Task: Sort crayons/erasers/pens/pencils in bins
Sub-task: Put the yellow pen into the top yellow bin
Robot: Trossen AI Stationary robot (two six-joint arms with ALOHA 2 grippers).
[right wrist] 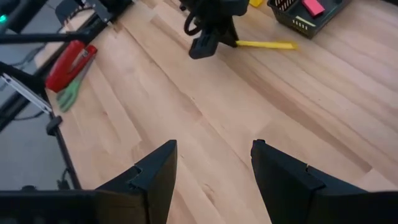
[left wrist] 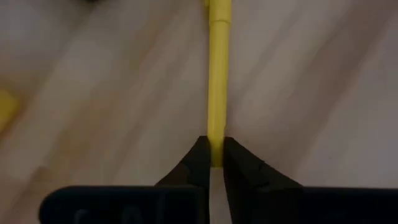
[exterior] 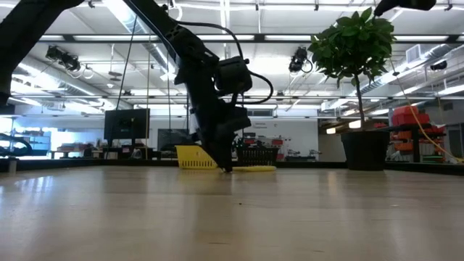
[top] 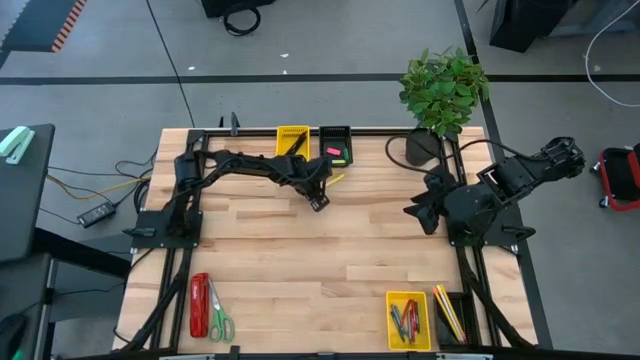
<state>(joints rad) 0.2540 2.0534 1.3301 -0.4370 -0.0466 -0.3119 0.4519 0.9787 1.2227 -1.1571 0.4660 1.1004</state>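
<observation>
1. Your table [top: 300, 260] is a pale wood slab; most of it is bare, and the bins sit at its far and near edges.
2. A potted plant [top: 445, 90] stands at the far right corner, beside the right arm's base.
3. Your left arm reaches across the far part of the table. Its left gripper [top: 319, 200] is down at the wood just in front of the two far bins. In the left wrist view the fingers [left wrist: 198, 163] stand narrow, pinched on the end of a yellow pencil [left wrist: 219, 74] that lies flat on the table.
4. Your right arm waits folded at the right edge. Its right gripper [right wrist: 214, 165] hangs above bare wood with its fingers half open and nothing between them.
5. A red stapler [top: 199, 304] and green-handled scissors [top: 220, 322] lie side by side at the near left corner.
6. The far yellow bin [top: 292, 140] sits at the far edge; something dark shows in it, but you cannot tell what.
7. The far black bin [top: 336, 145] stands just to its right and holds a pink eraser [top: 333, 152] with green beside it.
8. The near yellow bin [top: 408, 320] at the near right holds several short sticks, red and green among them.
9. The near black bin [top: 458, 322] just to its right holds long thin sticks, orange and yellow.
10. The yellow pencil lies near the far black bin, outside it, in no bin.
</observation>
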